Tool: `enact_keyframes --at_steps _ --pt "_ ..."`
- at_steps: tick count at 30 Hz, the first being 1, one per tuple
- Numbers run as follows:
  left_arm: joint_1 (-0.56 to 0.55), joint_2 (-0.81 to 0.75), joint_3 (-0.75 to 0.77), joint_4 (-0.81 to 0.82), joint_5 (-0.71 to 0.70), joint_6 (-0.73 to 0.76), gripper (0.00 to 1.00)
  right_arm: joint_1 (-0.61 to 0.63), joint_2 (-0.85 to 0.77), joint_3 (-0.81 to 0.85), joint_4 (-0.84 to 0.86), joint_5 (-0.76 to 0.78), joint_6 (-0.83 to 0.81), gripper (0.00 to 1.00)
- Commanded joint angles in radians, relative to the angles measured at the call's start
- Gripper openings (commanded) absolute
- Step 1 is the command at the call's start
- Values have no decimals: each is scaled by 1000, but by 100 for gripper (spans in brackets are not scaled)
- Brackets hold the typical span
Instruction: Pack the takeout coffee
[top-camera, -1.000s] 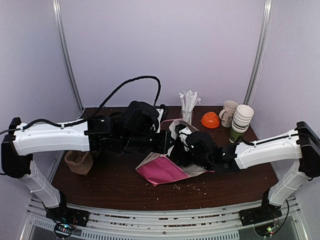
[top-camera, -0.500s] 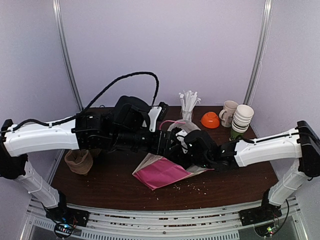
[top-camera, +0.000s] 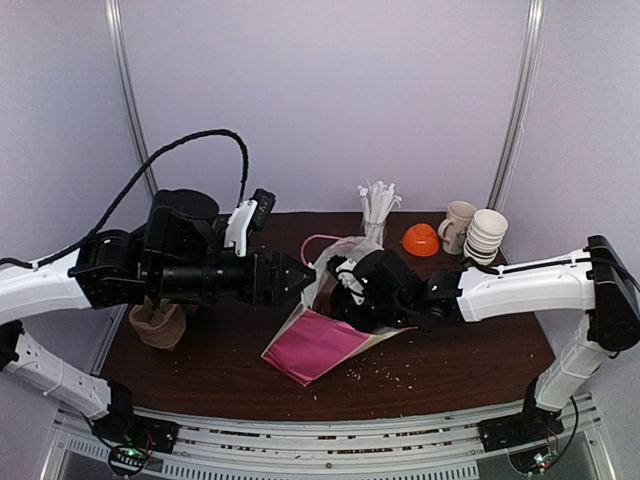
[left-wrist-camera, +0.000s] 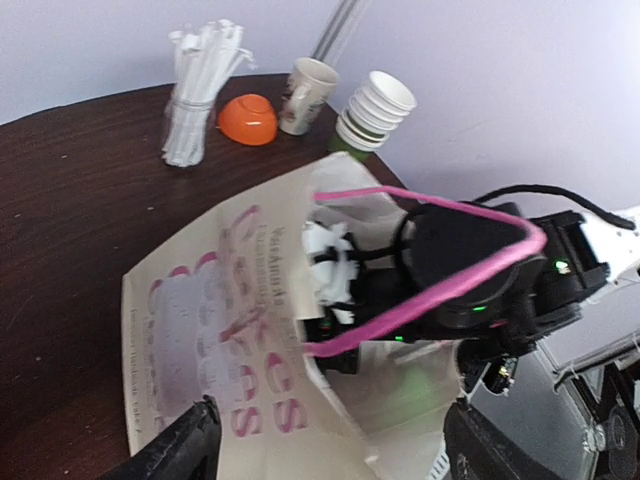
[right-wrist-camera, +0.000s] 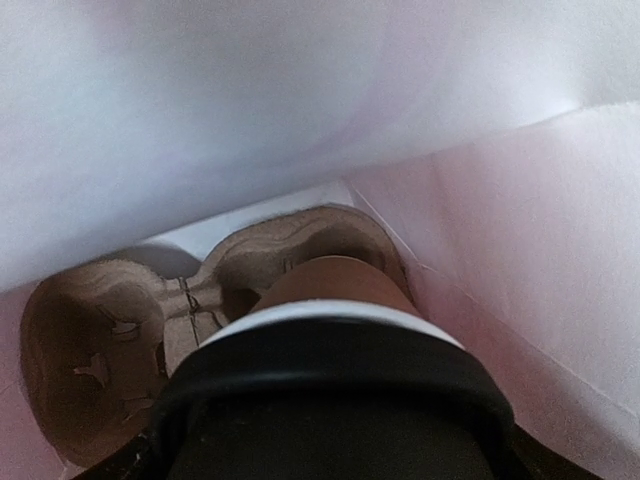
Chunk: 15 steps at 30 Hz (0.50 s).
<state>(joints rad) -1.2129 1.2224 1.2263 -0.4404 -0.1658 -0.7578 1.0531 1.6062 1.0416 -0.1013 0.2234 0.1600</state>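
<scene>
Left tool (left-wrist-camera: 332, 440): fingers spread wide with nothing between them, facing the mouth of the bag (left-wrist-camera: 210, 330) and apart from it. Right tool (top-camera: 348, 285): reached into that mouth, and it most likely grips the coffee. Right wrist view, the only one that sees inside: the coffee (right-wrist-camera: 335, 285) lies close under the camera, black lid (right-wrist-camera: 330, 400) nearest, brown body toward a cardboard carrier (right-wrist-camera: 90, 350) at the bag's far end; the cup's base seems to meet one of the carrier's wells. Left wrist view: the bag's printed white face and its pink handle (left-wrist-camera: 530, 238) crossing in front of the right arm. Beyond, on the worktop (left-wrist-camera: 70, 190), are straws (left-wrist-camera: 195, 95), an orange bowl (left-wrist-camera: 248, 118), a mug (left-wrist-camera: 305, 80) and stacked cups (left-wrist-camera: 378, 108). Top view: the bag lies on its side mid-worktop, pink face up, between the two arms; the coffee is hidden there.
</scene>
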Motion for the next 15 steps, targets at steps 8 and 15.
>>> enact_keyframes --at_steps 8,15 --pt "214 -21 -307 199 -53 -63 75 -1 24 62 -113 -88 20 73" --pt "290 148 -372 336 41 -27 69 -1 50 110 -120 -131 52 73"
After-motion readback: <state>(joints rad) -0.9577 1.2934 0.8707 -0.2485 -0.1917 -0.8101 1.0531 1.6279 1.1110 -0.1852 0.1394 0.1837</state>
